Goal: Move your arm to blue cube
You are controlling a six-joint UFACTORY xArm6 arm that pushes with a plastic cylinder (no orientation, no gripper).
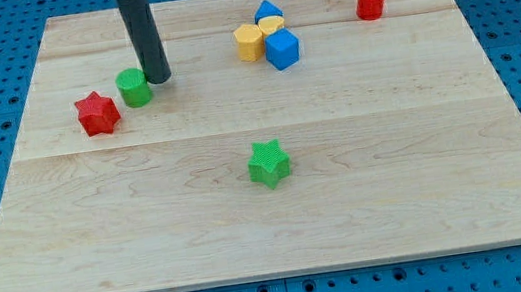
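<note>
Nearest the bottom edge, a green plastic star (269,162) is seen. My tip (160,79), jawless and holding nothing, is parked beside a green cylinder (134,86); a slide rightward to the blue plastic cube (282,49) is needed.

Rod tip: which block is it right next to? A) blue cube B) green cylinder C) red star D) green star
B. My tip sits just to the view's right of the green cylinder, about touching it; the blue cube is well off toward the view's right, in the cluster with the yellow blocks.
</note>
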